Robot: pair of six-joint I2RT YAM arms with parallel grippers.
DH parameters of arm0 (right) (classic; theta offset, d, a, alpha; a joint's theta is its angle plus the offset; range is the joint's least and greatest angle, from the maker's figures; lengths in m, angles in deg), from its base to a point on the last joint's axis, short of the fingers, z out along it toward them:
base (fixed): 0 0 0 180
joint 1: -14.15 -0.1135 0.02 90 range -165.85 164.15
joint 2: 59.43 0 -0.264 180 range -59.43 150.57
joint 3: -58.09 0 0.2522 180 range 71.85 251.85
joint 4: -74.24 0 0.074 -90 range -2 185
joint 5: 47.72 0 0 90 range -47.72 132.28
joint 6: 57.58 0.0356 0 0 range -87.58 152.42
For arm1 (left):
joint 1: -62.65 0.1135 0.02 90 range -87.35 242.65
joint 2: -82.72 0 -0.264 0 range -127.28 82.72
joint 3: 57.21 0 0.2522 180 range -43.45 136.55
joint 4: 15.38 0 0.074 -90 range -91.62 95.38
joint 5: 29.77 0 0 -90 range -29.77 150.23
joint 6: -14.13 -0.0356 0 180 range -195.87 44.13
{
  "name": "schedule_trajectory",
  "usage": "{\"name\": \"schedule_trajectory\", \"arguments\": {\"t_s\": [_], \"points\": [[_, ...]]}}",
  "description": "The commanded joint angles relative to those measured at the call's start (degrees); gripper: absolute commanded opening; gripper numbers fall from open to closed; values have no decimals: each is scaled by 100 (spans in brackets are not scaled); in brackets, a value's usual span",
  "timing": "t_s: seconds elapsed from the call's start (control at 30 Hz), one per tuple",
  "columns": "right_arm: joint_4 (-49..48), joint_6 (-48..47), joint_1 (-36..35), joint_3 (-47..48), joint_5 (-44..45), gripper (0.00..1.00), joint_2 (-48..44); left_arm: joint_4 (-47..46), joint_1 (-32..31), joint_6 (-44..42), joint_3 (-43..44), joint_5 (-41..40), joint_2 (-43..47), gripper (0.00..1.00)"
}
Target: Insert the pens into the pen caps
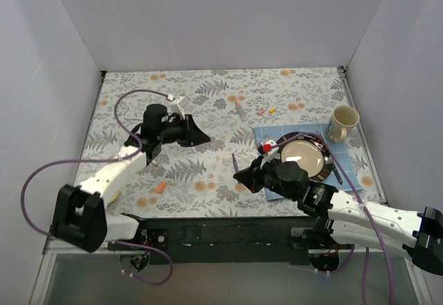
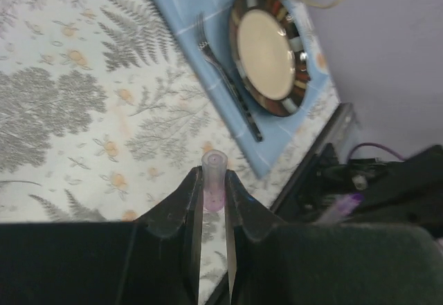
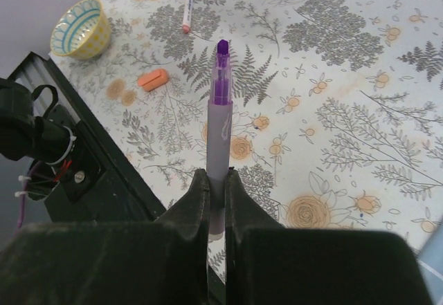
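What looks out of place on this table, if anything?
Nothing broken or spilled. One stray bit is an orange pen cap lying on its side by the left arm, well apart from the white pen farther back. The plate and mug sit neatly.

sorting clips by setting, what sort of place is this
Probably a robot test booth: plain white panels box in a floral-cloth table, with the left arm and right arm bolted at its near edge, plus a plate and mug.
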Motion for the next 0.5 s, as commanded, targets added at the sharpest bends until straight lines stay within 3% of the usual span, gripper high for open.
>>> {"name": "schedule_trajectory", "arguments": {"t_s": [0.0, 0.17, 0.3, 0.47], "points": [[-1393, 250, 17, -275, -526, 1, -27, -3217, -115, 2740, -1601, 379, 1465, 0], [-1851, 355, 16, -249, -747, 1, 184, -4550, -186, 3751, -2765, -140, 2722, 0], [-2342, 557, 16, -179, -1263, 1, 578, -5296, -212, 4148, -3320, -211, 3058, 0], [-2493, 619, 17, 50, -1511, 1, 957, -5580, -221, 4307, -3584, -211, 3208, 0]]}}
